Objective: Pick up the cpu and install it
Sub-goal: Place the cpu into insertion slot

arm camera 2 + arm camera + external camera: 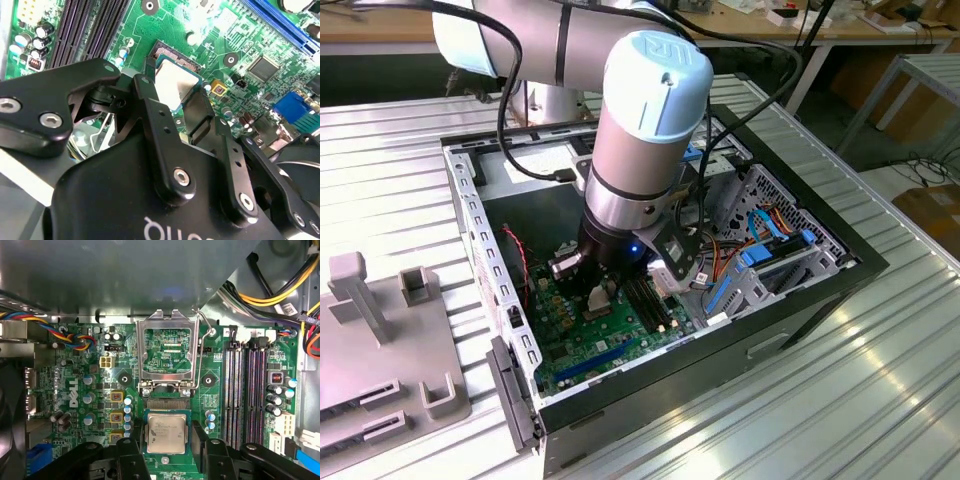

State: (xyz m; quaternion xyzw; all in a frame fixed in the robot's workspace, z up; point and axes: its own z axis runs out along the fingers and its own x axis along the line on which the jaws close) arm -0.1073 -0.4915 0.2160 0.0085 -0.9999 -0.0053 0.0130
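Black gripper (172, 94) of mine clenched on cpu (166, 433): small flat square chip, dull silvery-grey metal top, green rim. In both wrist views my fingers (199, 437) press two opposite chip edges. Chip held just over socket on green motherboard (80, 370), strip of socket contacts showing beside it. Hinged metal socket frame (166, 352) swung up, open, next to chip. Long black memory slots (247, 390) near. Exterior view: arm's wrist at frame centre, reaching into open black computer case (720, 355) on ribbed metal table (880, 400).
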